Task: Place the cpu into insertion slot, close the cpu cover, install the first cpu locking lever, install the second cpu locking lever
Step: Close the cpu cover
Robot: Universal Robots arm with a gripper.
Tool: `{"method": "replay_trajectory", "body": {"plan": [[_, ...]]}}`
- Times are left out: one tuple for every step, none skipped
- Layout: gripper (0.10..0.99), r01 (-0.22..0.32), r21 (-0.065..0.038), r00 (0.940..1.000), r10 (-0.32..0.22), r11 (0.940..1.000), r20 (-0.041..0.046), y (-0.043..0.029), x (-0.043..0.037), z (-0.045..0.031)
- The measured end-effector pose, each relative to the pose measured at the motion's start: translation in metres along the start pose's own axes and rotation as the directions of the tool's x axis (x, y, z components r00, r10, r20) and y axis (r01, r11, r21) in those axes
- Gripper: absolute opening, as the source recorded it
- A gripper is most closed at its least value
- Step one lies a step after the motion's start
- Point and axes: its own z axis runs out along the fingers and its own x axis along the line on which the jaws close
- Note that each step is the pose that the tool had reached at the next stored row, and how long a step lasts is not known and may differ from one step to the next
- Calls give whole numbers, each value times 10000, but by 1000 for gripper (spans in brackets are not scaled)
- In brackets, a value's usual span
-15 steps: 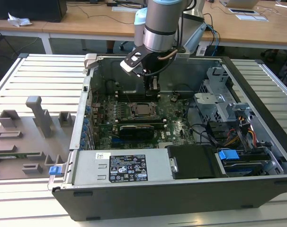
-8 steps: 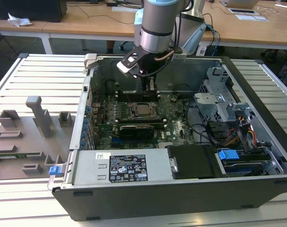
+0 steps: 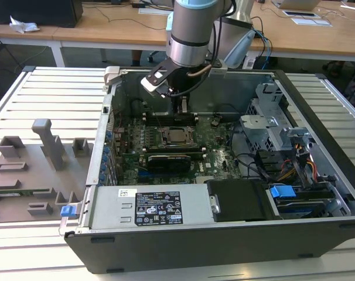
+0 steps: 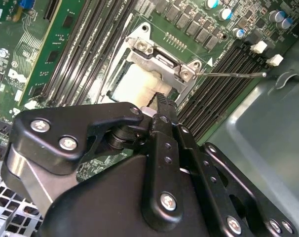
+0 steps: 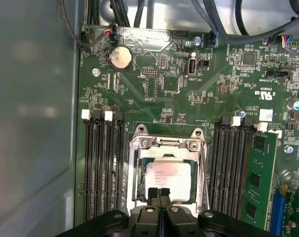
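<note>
Green motherboard (image 5: 159,94): silvery windowed cpu cover (image 5: 169,146) over the pale cpu (image 5: 168,177) (sat in the insertion slot (image 5: 140,180)), gripper (image 5: 158,193) pinched shut.

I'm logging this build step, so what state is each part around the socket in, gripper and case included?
cpu, seated in the insertion slot, face up.
cpu cover, down over the cpu's edges.
locking lever, sticking out sideways over the memory slots.
gripper, shut, fingertips at the cover's edge.
computer case, lying flat, side open.
</note>
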Motion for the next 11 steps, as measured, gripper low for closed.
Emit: {"method": "replay_trajectory", "body": {"plan": [[110, 0, 0, 10000, 0, 10000, 0, -11, 1, 15], [110, 0, 0, 10000, 0, 10000, 1, -17, 1, 30], [110, 0, 0, 10000, 0, 10000, 0, -20, 1, 40], [110, 1, 0, 10000, -1, 10000, 0, -21, 2, 50], [110, 0, 0, 10000, 0, 10000, 0, -23, 2, 77], [110, 0, 0, 10000, 0, 10000, 0, -26, 3, 99], [110, 1, 0, 10000, -1, 10000, 0, -32, 3, 111], [110, 2, -1, 10000, -2, 10000, 0, -49, 4, 127], [110, 0, 0, 10000, 0, 10000, 1, -84, 6, 146], [110, -1, 0, 10000, 1, 10000, 0, -126, 9, 164], [110, 1, 0, 10000, -1, 10000, 1, -153, 11, 176]]}}
